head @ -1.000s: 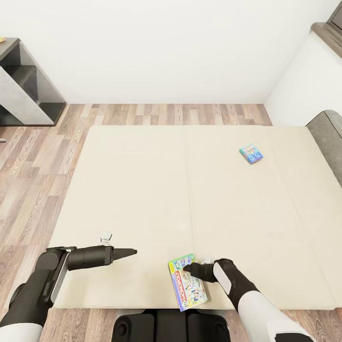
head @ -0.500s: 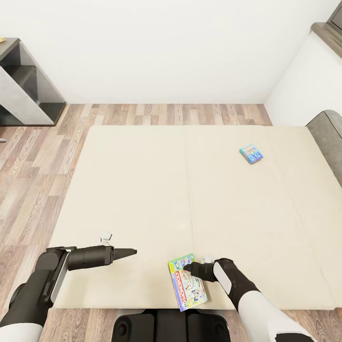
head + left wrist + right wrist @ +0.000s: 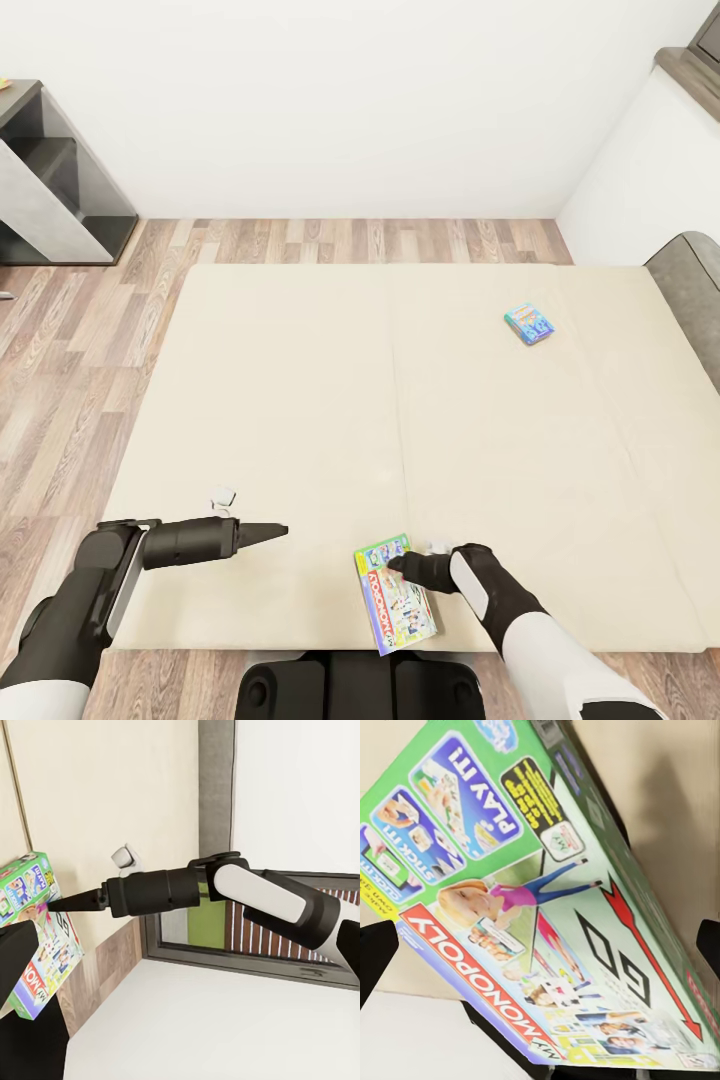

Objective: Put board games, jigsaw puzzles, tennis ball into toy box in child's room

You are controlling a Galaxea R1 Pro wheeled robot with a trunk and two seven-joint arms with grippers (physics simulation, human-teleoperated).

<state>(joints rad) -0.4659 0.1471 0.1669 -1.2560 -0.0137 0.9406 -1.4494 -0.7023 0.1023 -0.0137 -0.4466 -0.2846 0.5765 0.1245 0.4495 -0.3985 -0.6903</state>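
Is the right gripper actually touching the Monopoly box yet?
Cannot tell. In the head view the right gripper overlaps the right edge of the Monopoly box on the bed, but no view shows contact or gap plainly.

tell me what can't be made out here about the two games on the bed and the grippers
- Small blue board game, head view: too small to read its title.
- Right gripper at the Monopoly box, head view: the fingers overlap the box's right edge; whether they clamp it can't be judged.
- Monopoly box, right wrist view: one corner cut off by the picture's edge.
- Left gripper, head view: too thin to judge any gap.
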